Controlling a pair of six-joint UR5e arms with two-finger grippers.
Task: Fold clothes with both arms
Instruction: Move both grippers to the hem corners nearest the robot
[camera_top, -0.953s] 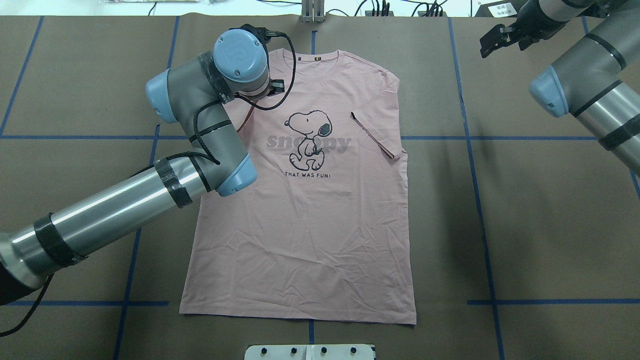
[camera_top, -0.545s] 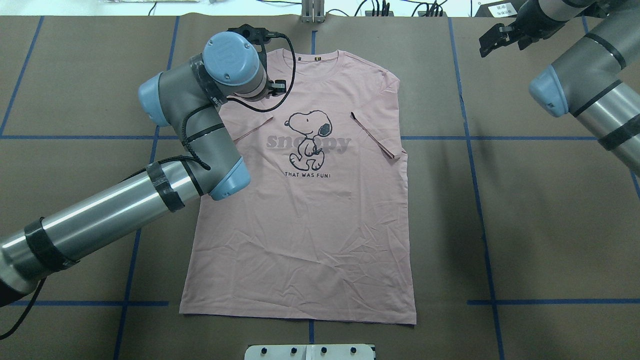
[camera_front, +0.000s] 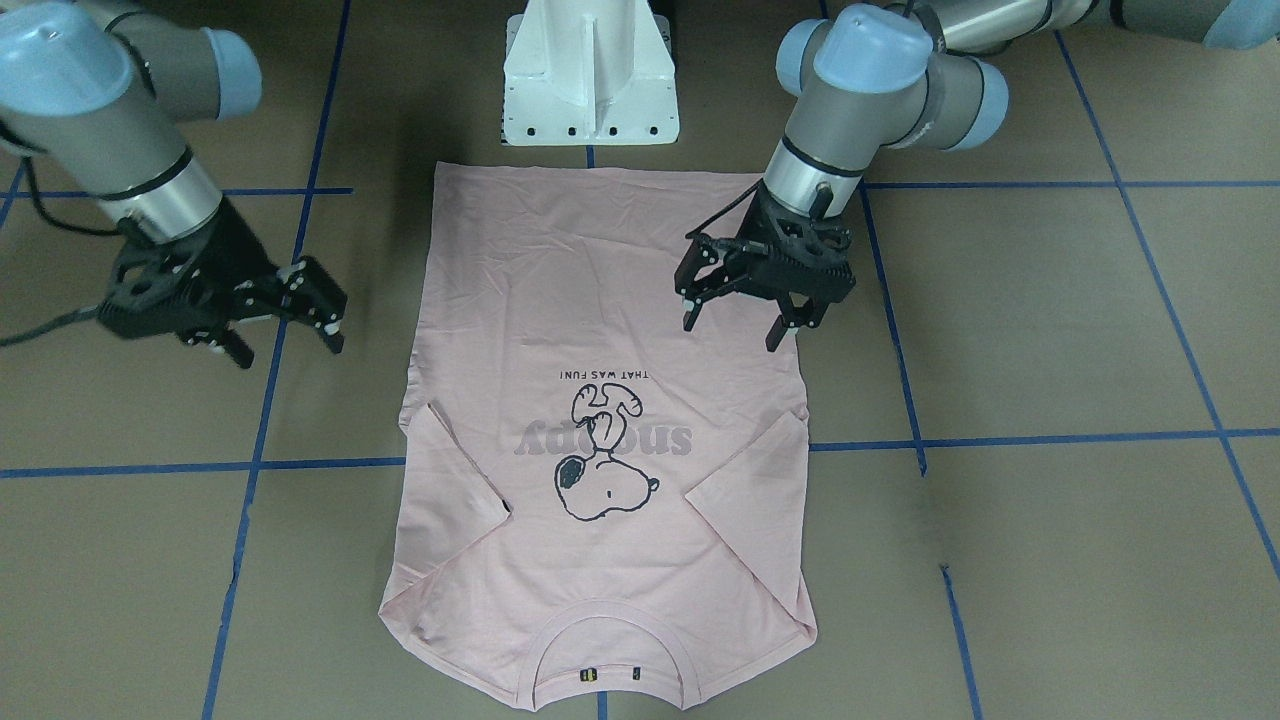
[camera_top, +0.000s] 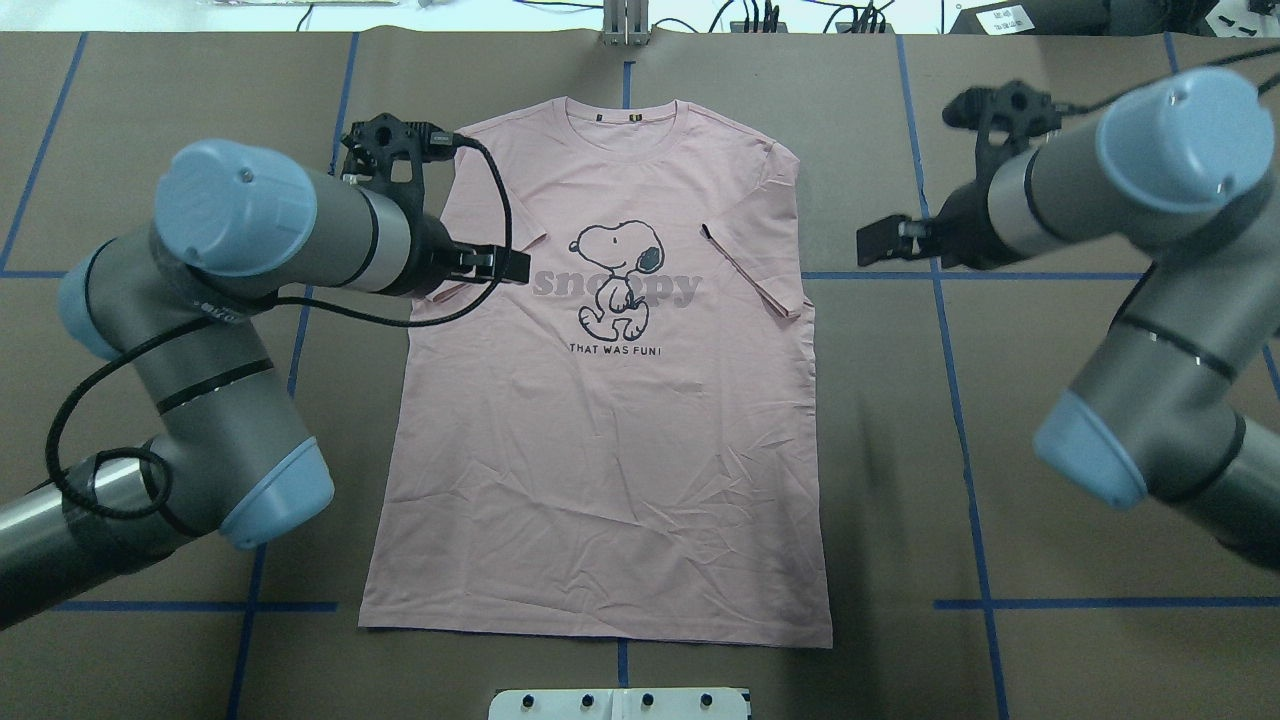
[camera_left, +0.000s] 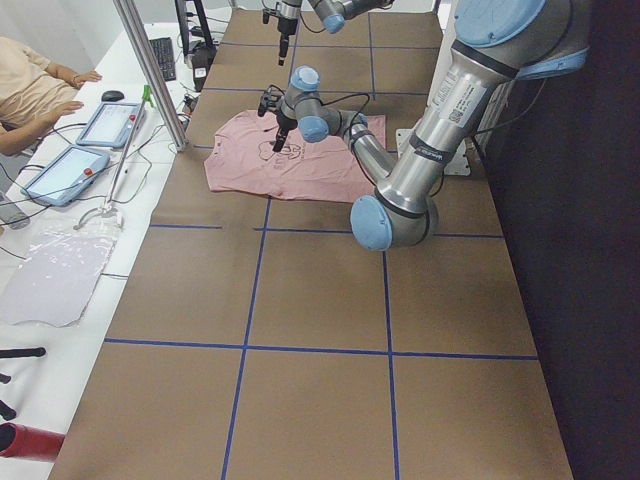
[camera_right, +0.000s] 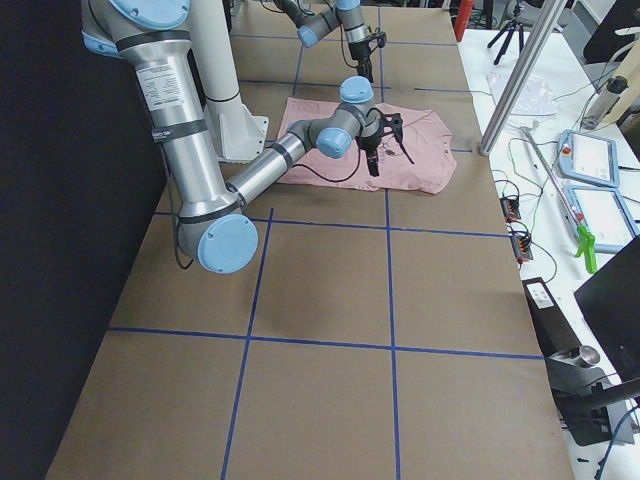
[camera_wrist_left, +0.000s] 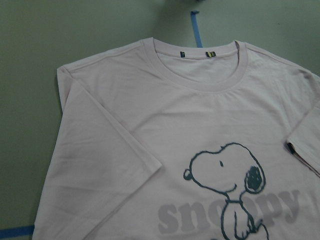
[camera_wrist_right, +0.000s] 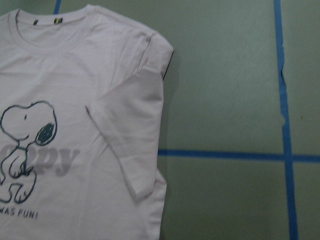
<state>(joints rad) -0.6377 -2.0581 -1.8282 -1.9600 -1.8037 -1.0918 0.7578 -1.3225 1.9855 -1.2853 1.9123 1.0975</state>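
Overhead exterior view: the pale pink T-shirt (camera_top: 610, 450) lies flat, print up, in the middle of the desk (camera_top: 900, 450), with its collar toward the far edge and its hem toward the robot's edge. The left sleeve (camera_wrist_left: 110, 150) and the right sleeve (camera_wrist_right: 132, 135) are both turned in over the chest. The left tool (camera_front: 732, 330) hangs above the shirt's left side, jaws wide and empty. The right tool (camera_front: 288, 345), also spread wide and empty, hovers over bare desk just off the shirt's right side. Sleeve-folding looks finished. A body fold appears to be next, calling for both tools to drop onto matching points of the cloth and pinch together. Compared with half a second earlier, the left arm has swung back off the shoulder and the right arm has come in from the far right corner. The shirt has not shifted.
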